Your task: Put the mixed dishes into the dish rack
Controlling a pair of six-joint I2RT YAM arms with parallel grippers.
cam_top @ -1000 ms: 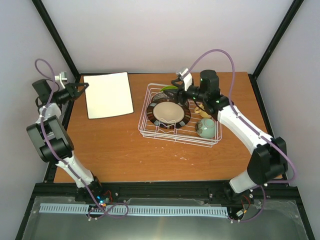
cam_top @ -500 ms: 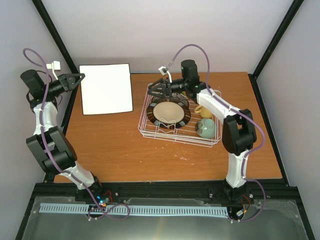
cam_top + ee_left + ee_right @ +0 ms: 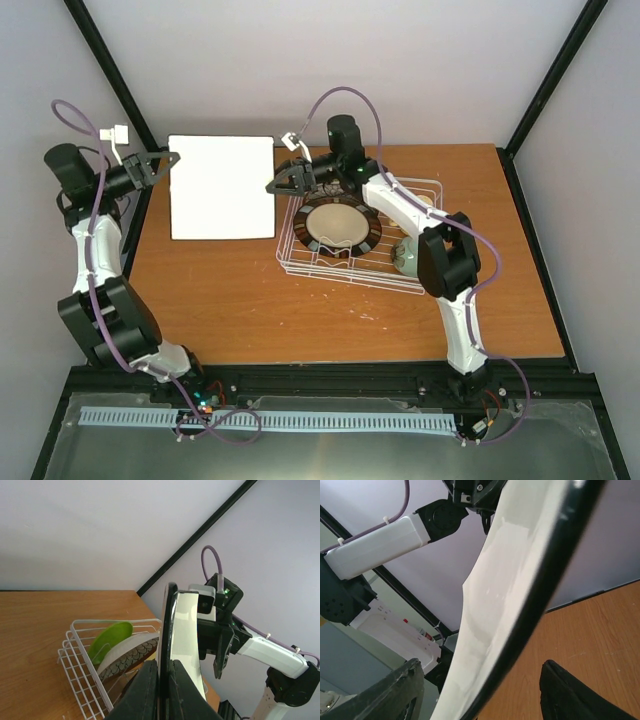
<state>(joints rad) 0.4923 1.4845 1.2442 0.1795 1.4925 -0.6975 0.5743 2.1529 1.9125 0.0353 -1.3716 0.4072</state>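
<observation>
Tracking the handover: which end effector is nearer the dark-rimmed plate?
Right. The right end effector hovers just beyond and left of the dark-rimmed plate; the left end effector is well off to the left, gripping the white plate.

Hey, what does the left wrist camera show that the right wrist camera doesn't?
Only the left wrist: the dish rack with the lime-green small plate and petal-patterned plate leaning in it, and the right arm. Only the right wrist: the left arm and its white link. Both: the white square plate seen edge-on, pinched in the shut left claw.
</observation>
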